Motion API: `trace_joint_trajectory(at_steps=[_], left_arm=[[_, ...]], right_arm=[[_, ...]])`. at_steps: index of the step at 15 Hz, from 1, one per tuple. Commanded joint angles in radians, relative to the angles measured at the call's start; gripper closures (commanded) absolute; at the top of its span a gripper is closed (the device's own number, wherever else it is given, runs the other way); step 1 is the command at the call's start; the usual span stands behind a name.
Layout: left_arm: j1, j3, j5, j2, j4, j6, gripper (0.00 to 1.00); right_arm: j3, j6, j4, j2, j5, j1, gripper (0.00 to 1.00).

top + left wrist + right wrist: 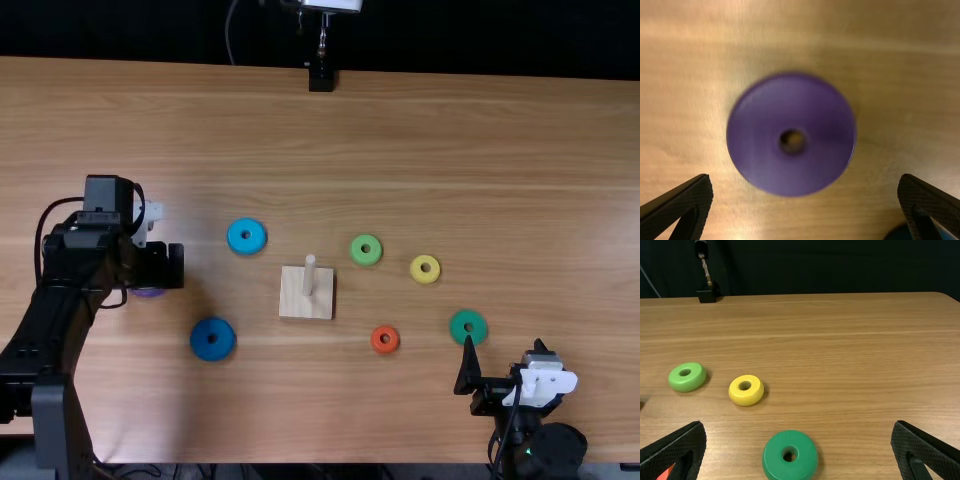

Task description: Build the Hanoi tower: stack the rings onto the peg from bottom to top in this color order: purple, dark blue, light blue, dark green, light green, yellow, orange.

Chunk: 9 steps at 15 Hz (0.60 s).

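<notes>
Purple and smooth, one broad ring [757, 150] is lying below the left gripper [166, 266], whose fingers, like those of the right gripper [504, 346], are standing apart, grasping nothing. On the worktop [420, 150], dark blue [200, 338] and light blue rings [235, 239] are flanking the way to the peg [309, 272], and we are seeing light green [356, 253], yellow [416, 269], orange [377, 344] and dark green rings [458, 322] lying past it.

Passable across the table [450, 140] beyond the light blue ring [233, 242], up to the black stand [321, 80]; also between the dark blue ring [199, 345] and the wooden base [291, 305]. Obstructed at left by the left arm [62, 320], above the purple ring [148, 293]; at centre by the upright peg [309, 275]; at right by the dark green ring [456, 322], near the right gripper [505, 348].
</notes>
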<state>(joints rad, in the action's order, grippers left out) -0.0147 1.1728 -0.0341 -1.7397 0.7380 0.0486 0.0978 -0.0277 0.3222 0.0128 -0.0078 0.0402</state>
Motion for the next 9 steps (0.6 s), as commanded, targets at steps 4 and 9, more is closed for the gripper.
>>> trace_joint_trajectory(at_steps=[4, 9], left_arm=[[-0.005, 0.037, -0.014, -0.037, -0.015, -0.128, 0.0], [-0.019, 0.037, -0.014, -0.093, -0.046, -0.13, 0.0]], right_arm=[[-0.083, -0.002, 0.069, -0.013, 0.002, 0.009, 0.0], [-0.083, -0.002, 0.069, -0.013, 0.002, 0.009, 0.0]])
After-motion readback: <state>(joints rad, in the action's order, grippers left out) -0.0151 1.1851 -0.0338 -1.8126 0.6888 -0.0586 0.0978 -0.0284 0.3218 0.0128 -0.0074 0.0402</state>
